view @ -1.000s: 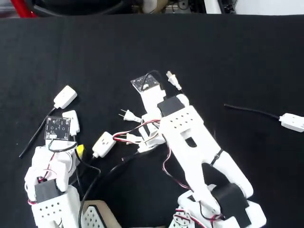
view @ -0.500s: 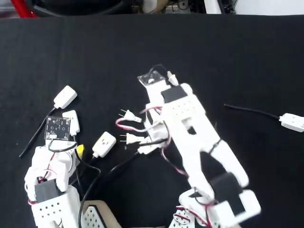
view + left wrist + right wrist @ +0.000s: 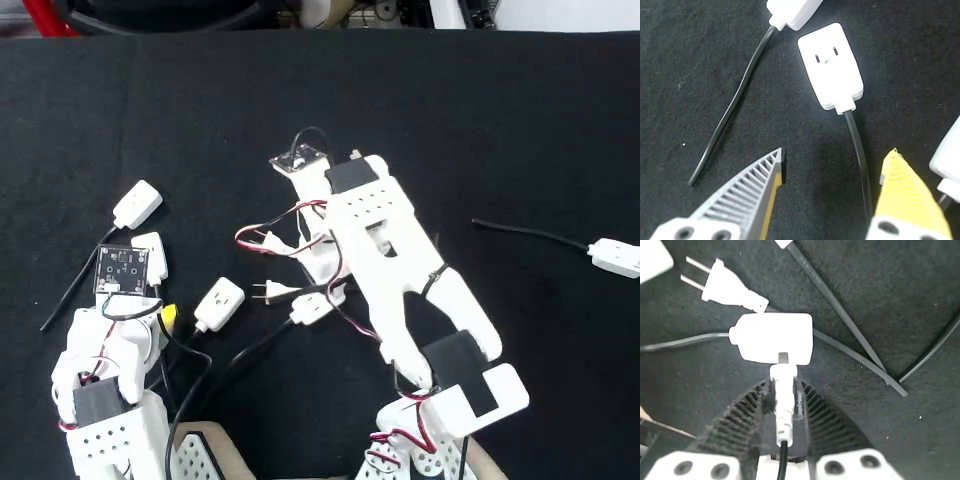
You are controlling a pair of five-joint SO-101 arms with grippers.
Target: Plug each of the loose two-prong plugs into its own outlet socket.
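My right gripper [image 3: 783, 390] is shut on a white two-prong plug [image 3: 783, 374]. The plug's front end presses against a small white outlet block [image 3: 775, 337], and its prongs are hidden. A loose two-prong plug [image 3: 725, 285] lies just beyond the block, also seen as the loose plug [image 3: 272, 292] beside the outlet block [image 3: 312, 308] under the right arm [image 3: 365, 220]. Another loose plug [image 3: 272, 243] lies near the arm's red wires. My left gripper [image 3: 837, 155] is open over bare cloth, short of a face-up white outlet socket [image 3: 830, 65].
More white outlets [image 3: 150, 252] lie at the left [image 3: 137, 204], by the left arm and mid-table [image 3: 220, 303]. A corded white piece [image 3: 615, 257] sits at the far right. Black cords [image 3: 850, 325] cross the black cloth [image 3: 500, 120] near my right gripper. The far half of the table is open.
The right arm's wrist has turned a little and its elbow has shifted forward over the last second. The left arm has stayed still.
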